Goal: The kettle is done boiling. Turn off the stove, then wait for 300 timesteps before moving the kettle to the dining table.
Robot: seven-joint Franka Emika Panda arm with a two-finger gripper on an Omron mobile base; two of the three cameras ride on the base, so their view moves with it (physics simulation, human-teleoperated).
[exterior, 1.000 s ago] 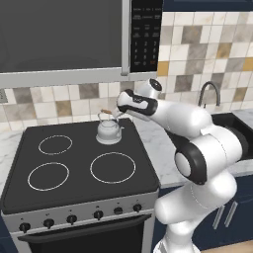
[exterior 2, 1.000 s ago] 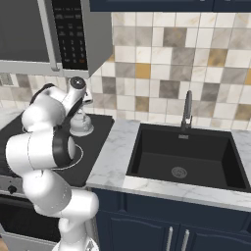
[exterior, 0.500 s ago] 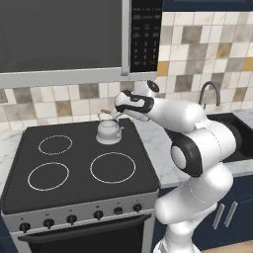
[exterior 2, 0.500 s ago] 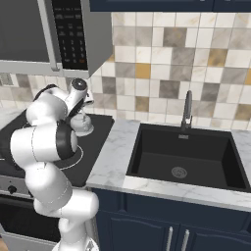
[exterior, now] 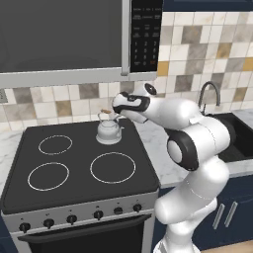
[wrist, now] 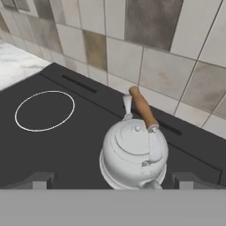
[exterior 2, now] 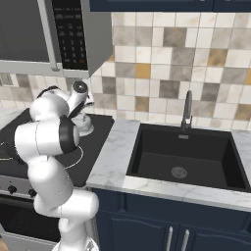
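Note:
The silver kettle (exterior: 108, 130) with its brown handle (wrist: 143, 107) stands on the back right ring of the black stove (exterior: 74, 163), close to the tiled wall. My gripper (exterior: 115, 106) hovers just above and to the right of it, open. In the hand view the kettle (wrist: 134, 154) lies just ahead, between the two widely spread fingertips (wrist: 42, 180), with nothing held. My arm partly hides the kettle (exterior 2: 86, 125) in the right base view. The dining table is out of view.
A dark microwave (exterior: 64, 39) hangs over the stove. A row of black knobs (exterior: 98, 215) lines the range front. To the right lie a marble counter (exterior 2: 117, 157), a black sink (exterior 2: 186, 157) and a faucet (exterior 2: 186, 110).
The arm's elbow has swung a little to the left, toward the stove. The hand has stayed almost in place over the kettle, and the jaws have stayed open.

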